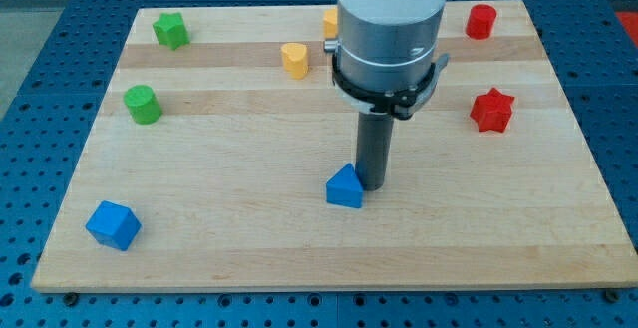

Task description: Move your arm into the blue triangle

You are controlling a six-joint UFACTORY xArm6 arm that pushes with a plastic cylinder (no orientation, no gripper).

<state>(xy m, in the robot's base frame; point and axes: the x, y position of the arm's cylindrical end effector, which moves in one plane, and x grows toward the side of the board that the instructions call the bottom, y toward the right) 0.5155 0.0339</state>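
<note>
The blue triangle (344,186) lies on the wooden board (249,238), a little below the middle of the view. My tip (372,185) stands right at the triangle's right side, touching or almost touching it. The dark rod rises from there into the grey and white arm body (389,29) at the view's top.
A blue cube (113,225) sits at the bottom left. A green cylinder (142,104) and a green star (170,31) are at the left. A yellow block (293,59) and another yellow block (330,23), partly hidden by the arm, are at the top middle. A red star (491,110) and a red cylinder (480,21) are at the right.
</note>
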